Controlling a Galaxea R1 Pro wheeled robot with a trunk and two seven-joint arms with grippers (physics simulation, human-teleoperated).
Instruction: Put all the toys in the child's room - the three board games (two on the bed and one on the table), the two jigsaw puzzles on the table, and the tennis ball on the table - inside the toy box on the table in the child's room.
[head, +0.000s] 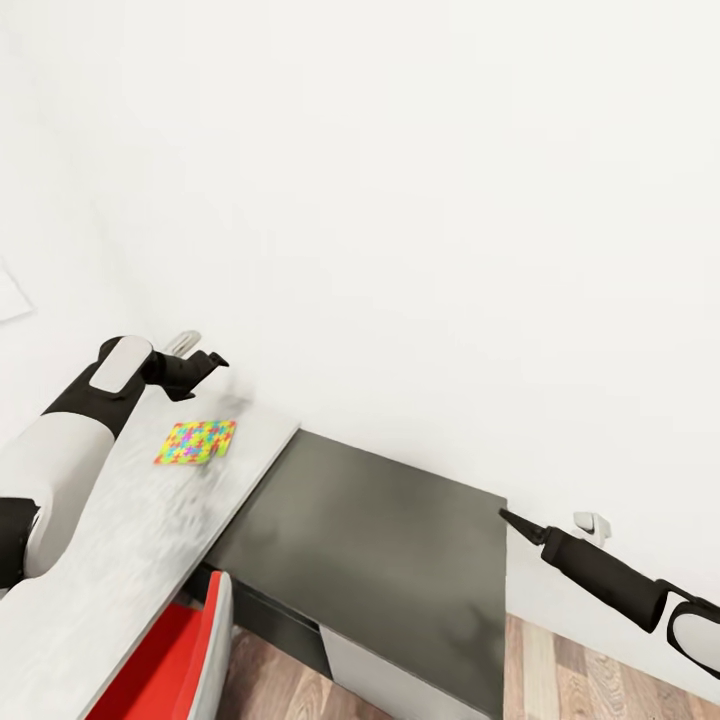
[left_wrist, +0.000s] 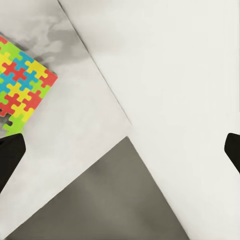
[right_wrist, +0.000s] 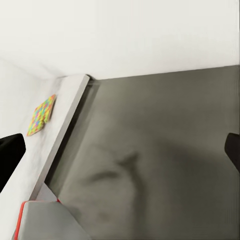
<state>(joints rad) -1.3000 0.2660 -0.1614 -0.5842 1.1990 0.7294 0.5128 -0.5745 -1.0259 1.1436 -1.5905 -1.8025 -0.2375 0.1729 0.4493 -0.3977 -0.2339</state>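
Note:
One jigsaw puzzle (head: 196, 441), a thin square of yellow, red, green and blue pieces, lies flat on the pale grey table (head: 120, 540) near its far end by the wall. My left gripper (head: 205, 360) hovers just beyond it, open and holding nothing. In the left wrist view the puzzle (left_wrist: 22, 85) lies off to one side of the open left gripper (left_wrist: 120, 152). My right gripper (head: 512, 521) is open over the dark cabinet's edge, and the puzzle (right_wrist: 42, 115) shows far off. The toy box, board games, tennis ball and bed are out of view.
A low dark-topped cabinet (head: 380, 540) butts against the table's long side, below its level. A red chair (head: 165, 660) is tucked at the table's near side. The white wall (head: 400, 200) stands close behind both. The right arm is above the wood floor (head: 560, 670).

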